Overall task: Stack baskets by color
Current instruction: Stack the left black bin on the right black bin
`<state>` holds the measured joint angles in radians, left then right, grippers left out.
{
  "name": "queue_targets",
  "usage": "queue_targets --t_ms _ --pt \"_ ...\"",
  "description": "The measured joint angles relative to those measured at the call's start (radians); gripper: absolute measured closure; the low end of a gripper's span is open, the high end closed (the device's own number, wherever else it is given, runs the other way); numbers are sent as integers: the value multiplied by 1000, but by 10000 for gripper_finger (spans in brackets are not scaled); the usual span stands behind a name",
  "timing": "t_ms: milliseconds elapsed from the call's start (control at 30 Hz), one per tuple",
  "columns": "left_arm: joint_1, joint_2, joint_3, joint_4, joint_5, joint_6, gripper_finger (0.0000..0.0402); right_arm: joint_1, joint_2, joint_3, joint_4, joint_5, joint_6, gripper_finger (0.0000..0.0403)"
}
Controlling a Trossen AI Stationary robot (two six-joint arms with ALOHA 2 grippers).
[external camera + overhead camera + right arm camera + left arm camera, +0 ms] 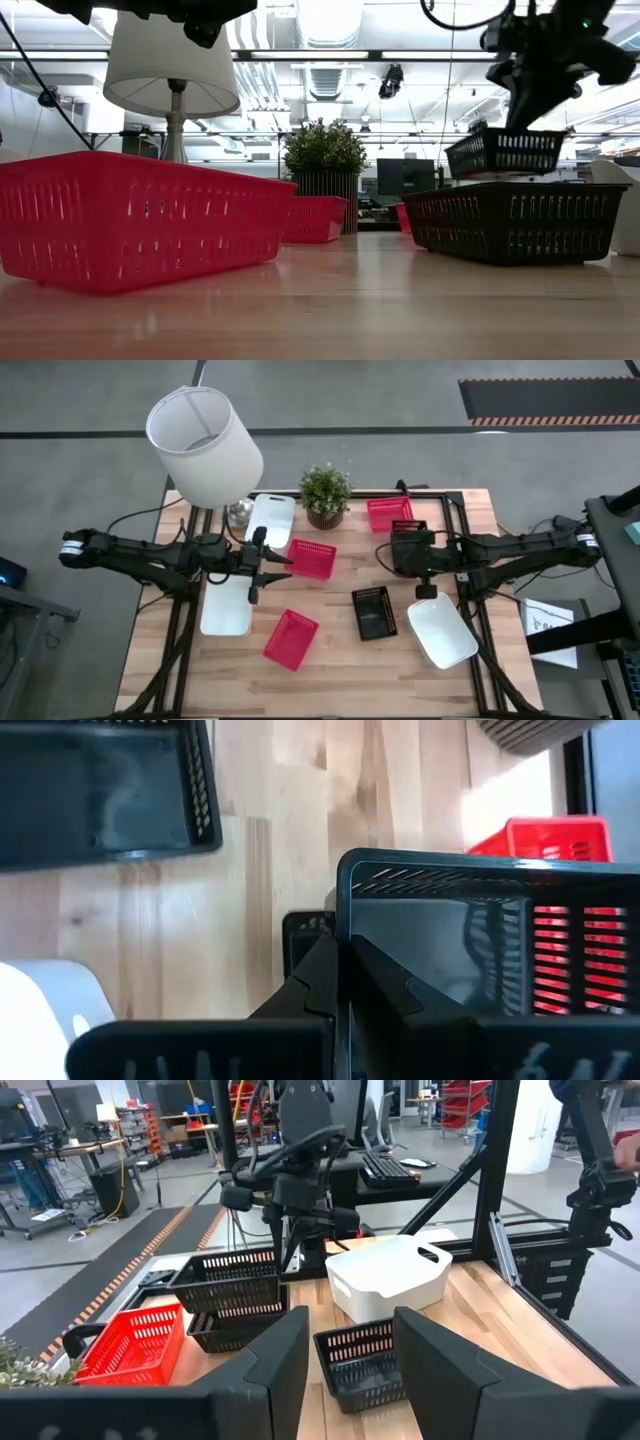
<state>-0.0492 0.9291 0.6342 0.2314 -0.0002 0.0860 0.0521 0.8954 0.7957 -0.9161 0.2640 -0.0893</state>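
The right tool [300,1230], shut on the rim of a lifted black basket [228,1280], hangs just above another black basket [235,1330] at the desk's [330,660] far right, while the left tool [262,565] waits open.

No legible text, label, brand, number or sign is found in any view. Some markings are seen on a sheet of paper [548,622] beside the table in the high view, but they cannot be read.
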Motion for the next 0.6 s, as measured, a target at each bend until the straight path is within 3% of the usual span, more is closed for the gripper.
queue_targets --t_ms 600 --pt "0 0 0 6 0 3 269 0 27 -23 16 28 -5 394"
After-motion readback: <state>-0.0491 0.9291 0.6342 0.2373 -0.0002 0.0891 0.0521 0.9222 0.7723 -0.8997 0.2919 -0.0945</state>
